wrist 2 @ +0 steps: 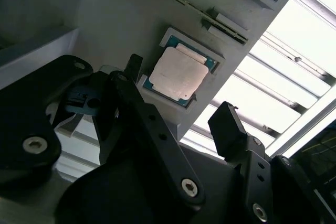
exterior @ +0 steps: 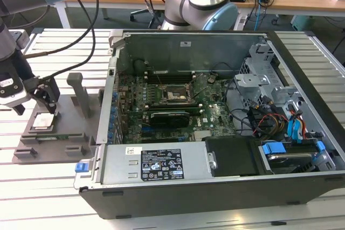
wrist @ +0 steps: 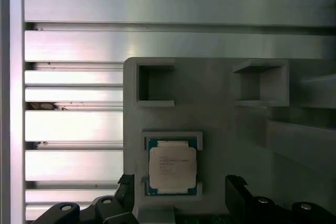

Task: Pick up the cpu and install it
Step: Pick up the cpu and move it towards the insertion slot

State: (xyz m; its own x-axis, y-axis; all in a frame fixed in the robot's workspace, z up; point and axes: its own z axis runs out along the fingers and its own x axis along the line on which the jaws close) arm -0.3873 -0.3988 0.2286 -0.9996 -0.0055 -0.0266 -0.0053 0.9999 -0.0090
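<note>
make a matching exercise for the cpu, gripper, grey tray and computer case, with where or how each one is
1 cpu
2 gripper
3 grey tray
4 computer case

A side panel off, motherboard showing
B seated in a recess of the grey tray
C on the slatted table, at the exterior view's left of the computer case
D fingers open, over the cpu

Pairs: 1-B, 2-D, 3-C, 4-A
</note>
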